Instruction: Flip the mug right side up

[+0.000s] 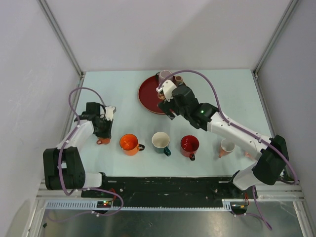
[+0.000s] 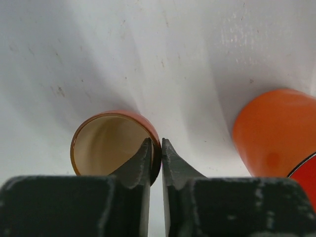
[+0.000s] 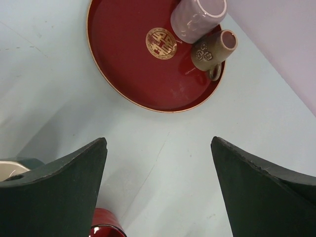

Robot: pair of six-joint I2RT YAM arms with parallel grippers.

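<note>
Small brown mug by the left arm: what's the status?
Left tool shut on small brown mug rim, opening toward wrist camera. Right tool open, empty, short of red tray. Orange mug close beside, apart.

top external: overhead from the near edge, whole table [image 1: 118, 89]
left wrist: close, low over table
right wrist: higher, looking down
shared: red tray [image 3: 133, 74], top and right

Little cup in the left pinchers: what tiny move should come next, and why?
Probably open the left gripper and let go. Its fingers pinch the rim of the small cup, whose mouth faces the camera, beside the upright orange mug. Whether its base sits flat, I cannot tell.
</note>
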